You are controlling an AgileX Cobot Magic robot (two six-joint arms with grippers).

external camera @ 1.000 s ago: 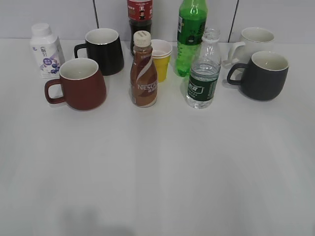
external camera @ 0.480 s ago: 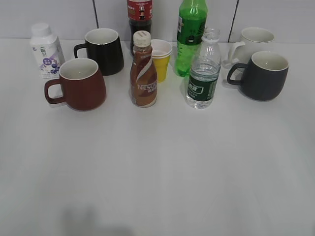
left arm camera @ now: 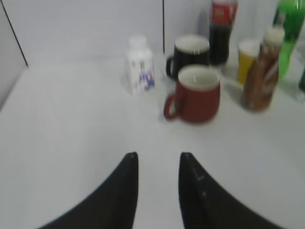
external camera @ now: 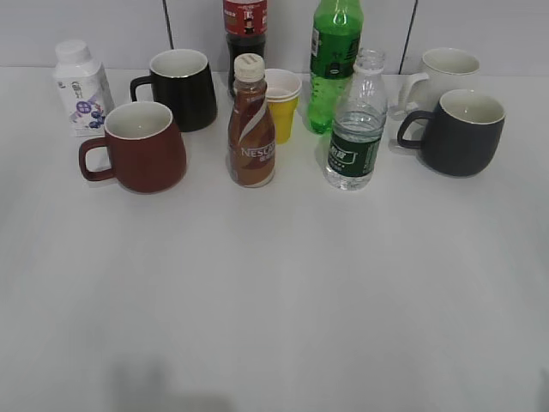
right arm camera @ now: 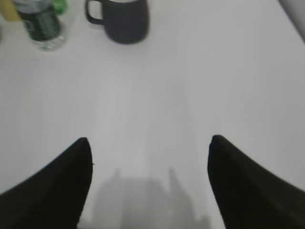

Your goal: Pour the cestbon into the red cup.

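The cestbon bottle [external camera: 354, 129], clear with a dark green label and no cap, stands upright at the back right of centre; it also shows in the right wrist view [right arm camera: 40, 24]. The red cup [external camera: 141, 148] stands at the left, handle to the left, white inside; it also shows in the left wrist view [left arm camera: 196, 94]. My left gripper [left arm camera: 158, 157] is open and empty, well short of the red cup. My right gripper [right arm camera: 148, 143] is wide open and empty above bare table, far from the bottle. Neither gripper shows in the exterior view.
A brown Nescafe bottle [external camera: 250, 124], yellow paper cup [external camera: 281, 101], tall green bottle [external camera: 333, 60], dark cola bottle [external camera: 244, 26], black mug [external camera: 182, 88], white milk bottle [external camera: 79, 77], grey mug [external camera: 461, 131] and white mug [external camera: 442, 73] stand along the back.
The objects have not moved. The exterior picture shifted very slightly.
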